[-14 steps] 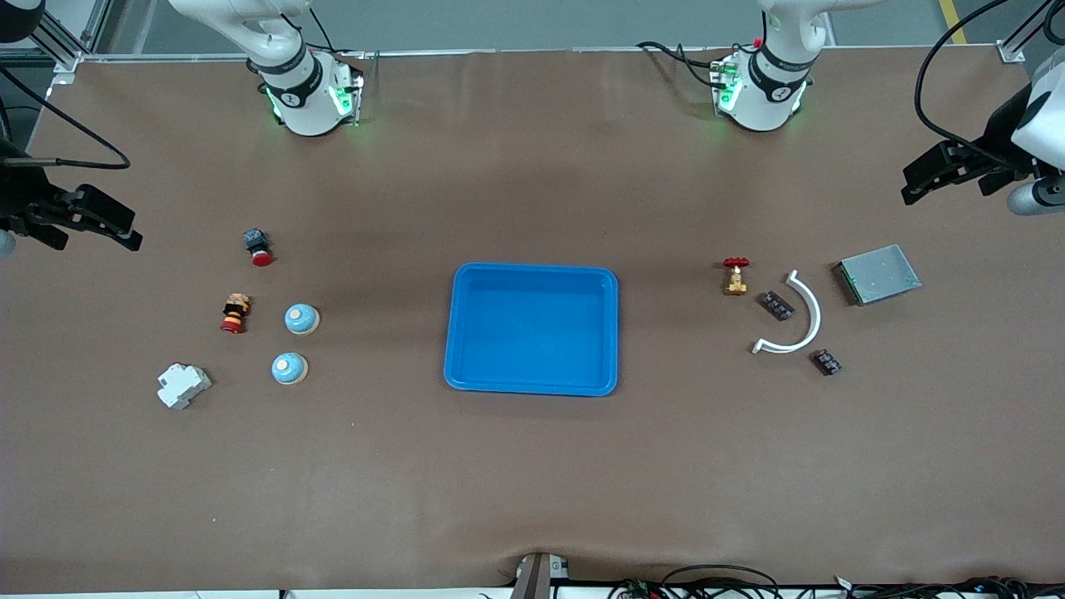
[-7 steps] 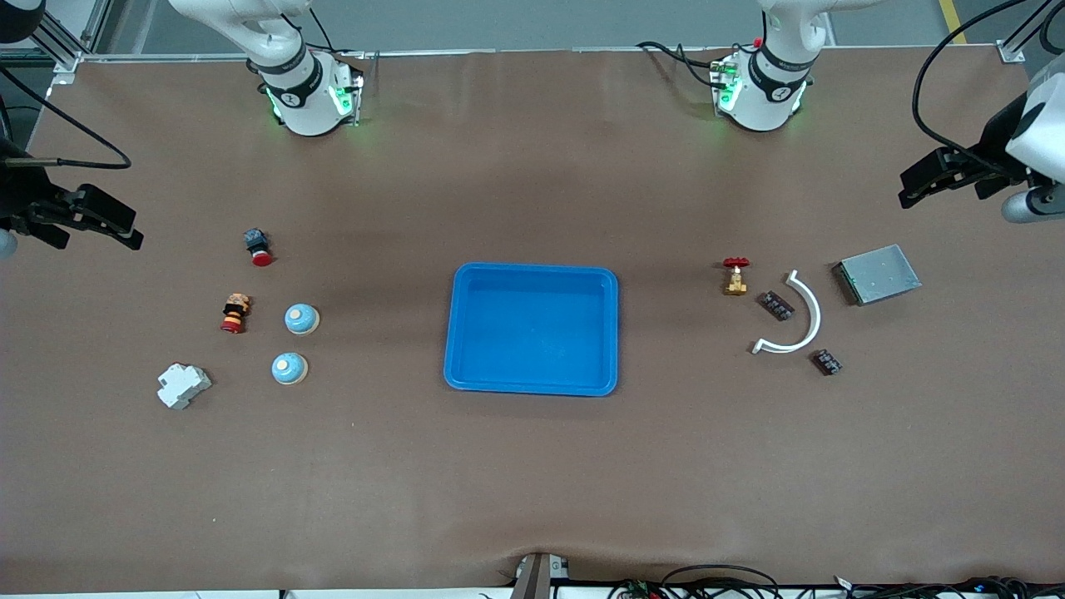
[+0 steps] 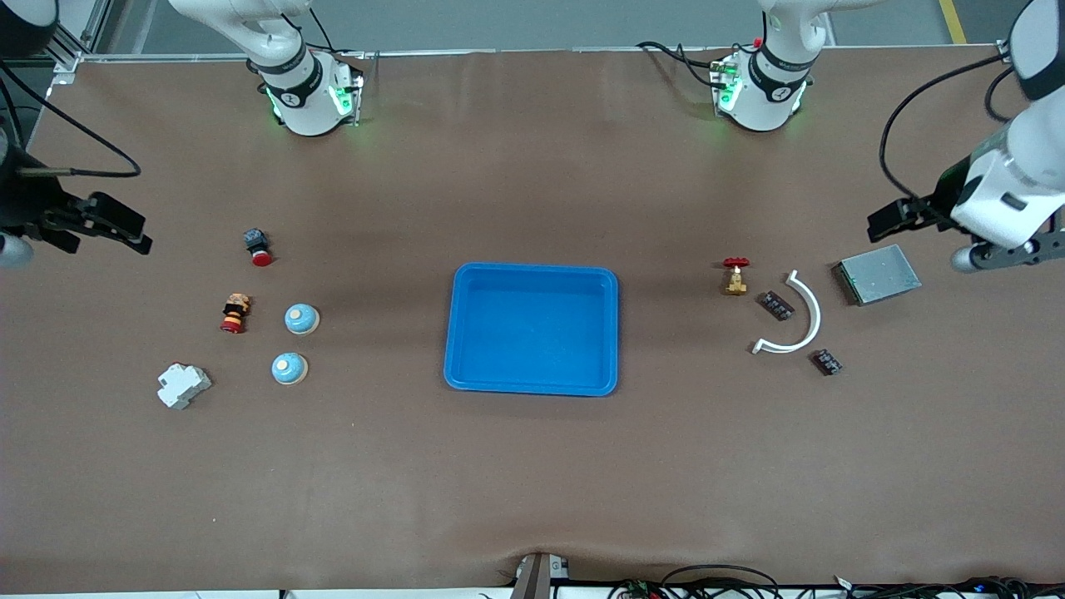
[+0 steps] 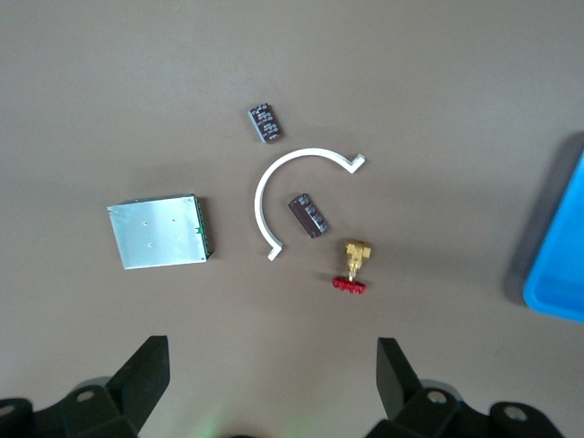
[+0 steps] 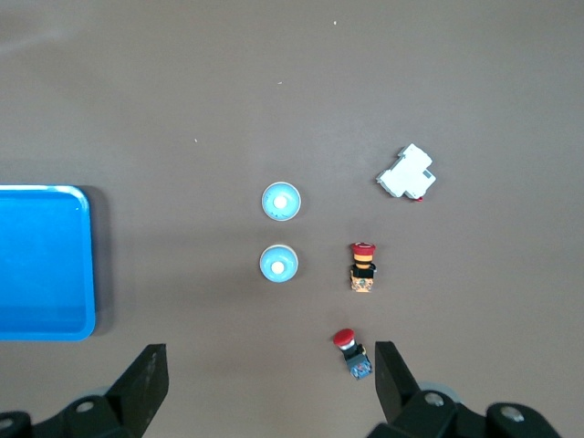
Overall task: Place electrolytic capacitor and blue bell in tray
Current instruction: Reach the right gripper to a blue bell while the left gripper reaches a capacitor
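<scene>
The blue tray (image 3: 532, 378) lies empty at the table's middle, and its corner shows in both wrist views (image 4: 558, 274) (image 5: 46, 327). Two blue bells (image 3: 301, 319) (image 3: 289, 368) stand toward the right arm's end, also in the right wrist view (image 5: 279, 264) (image 5: 281, 202). Two dark electrolytic capacitors (image 3: 775, 305) (image 3: 827, 362) lie toward the left arm's end, also in the left wrist view (image 4: 308, 215) (image 4: 266, 122). My left gripper (image 3: 886, 220) (image 4: 272, 347) hangs open over bare table beside the grey box. My right gripper (image 3: 125, 229) (image 5: 269, 351) hangs open over the table's end, holding nothing.
A white curved strip (image 3: 795, 320), a brass valve with a red handle (image 3: 735, 276) and a grey metal box (image 3: 878, 274) lie by the capacitors. Near the bells are a red push button (image 3: 258, 247), a striped button (image 3: 235, 313) and a white block (image 3: 183, 385).
The left arm has come down, carrying its gripper closer to the table. The right gripper has shifted slightly. Nothing on the table moved.
</scene>
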You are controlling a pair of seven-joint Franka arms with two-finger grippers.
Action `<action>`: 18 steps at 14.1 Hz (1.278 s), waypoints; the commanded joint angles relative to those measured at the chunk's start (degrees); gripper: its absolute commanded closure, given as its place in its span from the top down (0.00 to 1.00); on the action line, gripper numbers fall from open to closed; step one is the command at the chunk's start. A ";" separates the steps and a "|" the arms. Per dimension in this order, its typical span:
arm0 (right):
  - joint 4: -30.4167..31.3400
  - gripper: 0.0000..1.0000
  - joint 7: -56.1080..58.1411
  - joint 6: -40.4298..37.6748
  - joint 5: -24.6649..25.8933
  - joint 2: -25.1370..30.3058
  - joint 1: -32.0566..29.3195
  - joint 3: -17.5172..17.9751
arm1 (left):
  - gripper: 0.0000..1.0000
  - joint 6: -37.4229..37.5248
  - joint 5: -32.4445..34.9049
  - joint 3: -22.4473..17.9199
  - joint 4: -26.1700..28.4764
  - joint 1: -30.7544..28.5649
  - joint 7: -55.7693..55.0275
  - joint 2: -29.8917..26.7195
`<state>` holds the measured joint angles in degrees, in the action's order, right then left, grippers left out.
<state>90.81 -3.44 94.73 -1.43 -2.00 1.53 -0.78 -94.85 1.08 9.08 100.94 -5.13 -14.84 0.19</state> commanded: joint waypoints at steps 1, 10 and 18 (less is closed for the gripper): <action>9.61 1.00 -2.00 7.80 -0.41 1.12 1.10 -0.10 | 1.00 -6.81 -0.20 0.33 7.05 -0.59 -5.61 -1.33; 31.86 1.00 -2.01 29.87 -0.15 0.77 2.24 -0.10 | 1.00 -32.83 -0.29 0.50 27.28 -0.59 -23.28 2.08; 38.20 1.00 -2.01 45.16 -0.24 -6.95 3.21 -0.10 | 0.78 -44.53 -0.29 0.42 28.87 -0.59 -27.08 14.04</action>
<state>127.61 -4.60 136.10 -1.44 -7.01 4.20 -0.75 -137.12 1.08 9.17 129.99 -5.30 -41.20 12.02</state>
